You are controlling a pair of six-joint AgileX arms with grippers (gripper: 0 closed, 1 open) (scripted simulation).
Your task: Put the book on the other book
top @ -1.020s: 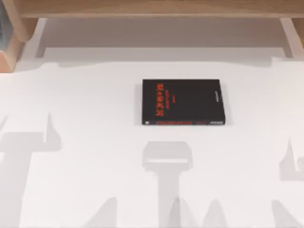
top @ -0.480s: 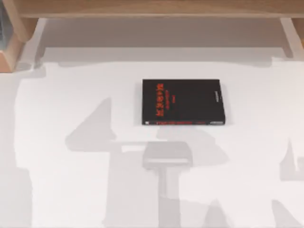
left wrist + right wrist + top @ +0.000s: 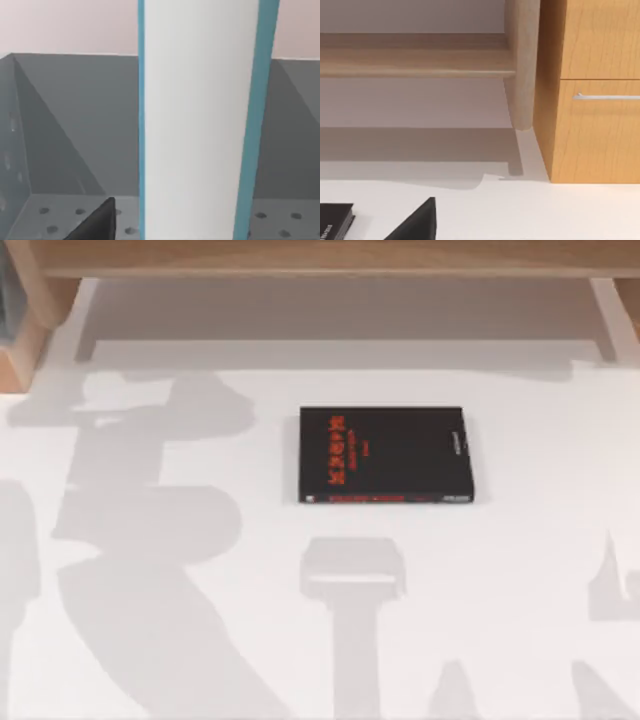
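Straight ahead of the left wrist camera: blue book (image 3: 200, 130) on edge, white pages facing, teal covers either side, still standing in the grey bin | left jaws: cannot tell | black book (image 3: 386, 454) flat mid-table as landing spot | right jaws: cannot tell, black book's corner (image 3: 335, 220) close by

Black book with red lettering (image 3: 385, 454), teal-edged white-paged book (image 3: 200, 120), white table (image 3: 520, 590)
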